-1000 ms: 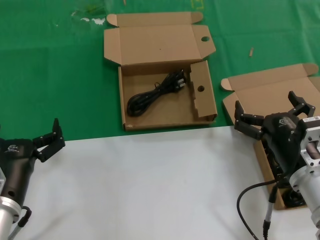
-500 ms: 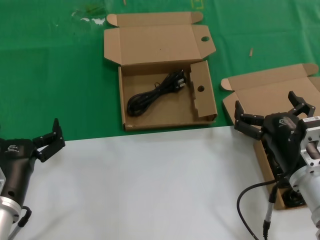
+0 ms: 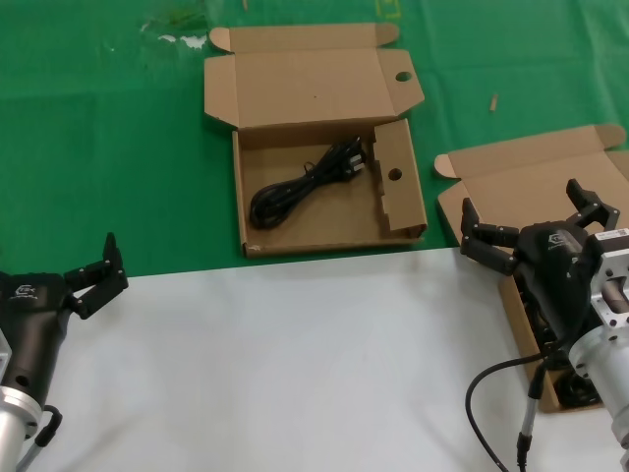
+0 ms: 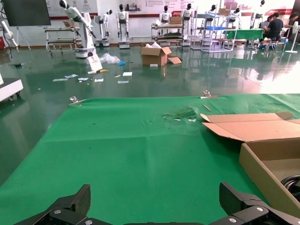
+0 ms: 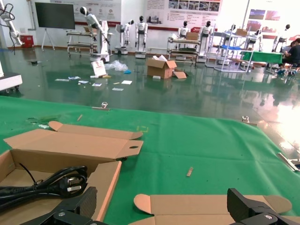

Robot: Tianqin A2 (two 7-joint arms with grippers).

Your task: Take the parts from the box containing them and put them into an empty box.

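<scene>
One black coiled power cable [image 3: 303, 184] is lying in the holed cardboard box [image 3: 329, 231] at the far middle of the green worktop [image 3: 98, 147]. The right pincer [image 3: 531, 228] hangs over the plain-lidded box [image 3: 511, 187] on the right, fingers spread wide with nothing in them. More black cable shows in that box, mostly hidden by the arm. The left pincer [image 3: 98, 270] sits parked near the white sheet [image 3: 295, 364], also spread apart and empty.
</scene>
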